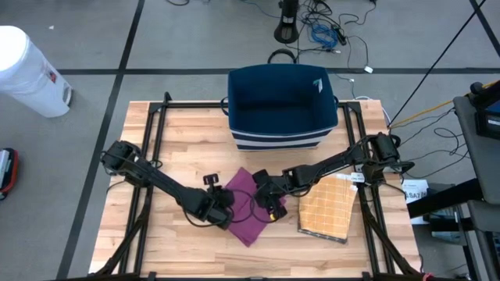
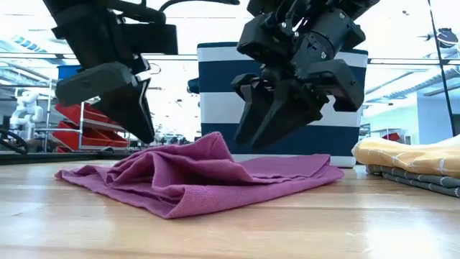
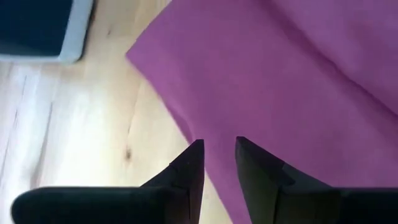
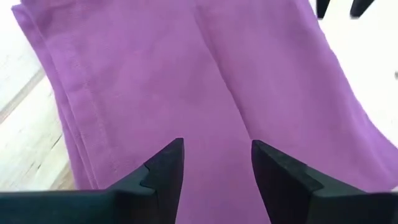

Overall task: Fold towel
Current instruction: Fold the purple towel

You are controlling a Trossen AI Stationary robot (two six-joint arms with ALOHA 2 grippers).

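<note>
Towel: the purple towel lies on the wooden worktop, partly folded, with loose layers bunched along one side. It sits near the worktop's middle, in front of the blue bin.
Left gripper: the left gripper hangs above the towel's edge, where cloth meets bare wood. Its fingers stand a narrow gap apart with nothing between them.
Right gripper: the right gripper hovers just over the towel's flat middle. Its fingers are spread, clear of the cloth, gripping nothing.
Gripper relation: in the low view both grippers are raised off the towel, one at each side of its bunched ridge.
Other items: a yellow checked cloth lies folded just beside the towel, on the right arm's side. A white container stands on the floor, well apart.
</note>
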